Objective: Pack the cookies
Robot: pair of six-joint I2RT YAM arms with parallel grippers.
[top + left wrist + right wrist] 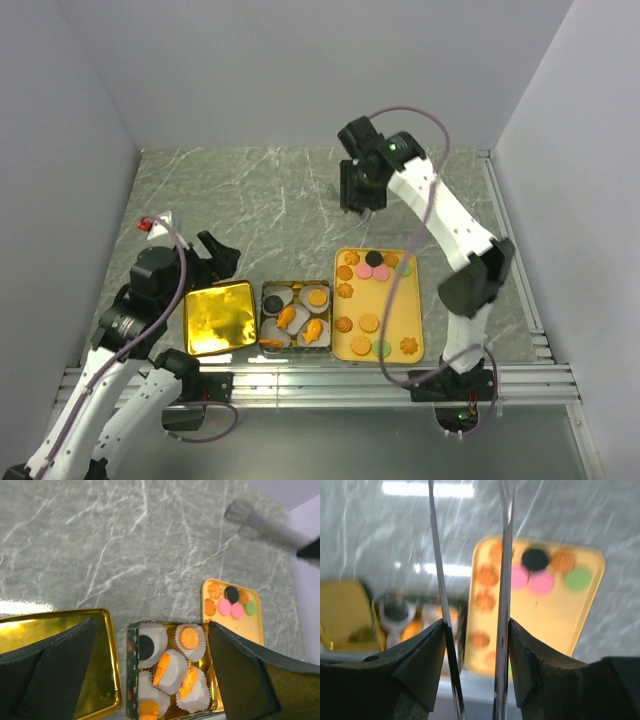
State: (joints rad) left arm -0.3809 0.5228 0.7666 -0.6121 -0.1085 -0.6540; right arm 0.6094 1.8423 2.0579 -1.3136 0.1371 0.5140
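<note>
Several cookies (365,270) in orange, pink, black and green lie on a yellow tray (395,305) at the front right. More cookies (189,637) sit in white paper cups inside a small open tin (296,315) left of the tray. My right gripper (362,200) hangs above the table behind the tray, holding metal tongs (505,555) whose two blades stand apart and point down at the tray (555,615). My left gripper (215,255) is open and empty, above the gap between the tin (131,670) and a gold lid (30,630).
The gold lid (218,318) lies flat left of the tin. A small red and white part of my left arm shows at the far left. Grey walls close in the marble table (260,200) on three sides. A metal rail (330,385) runs along the front edge.
</note>
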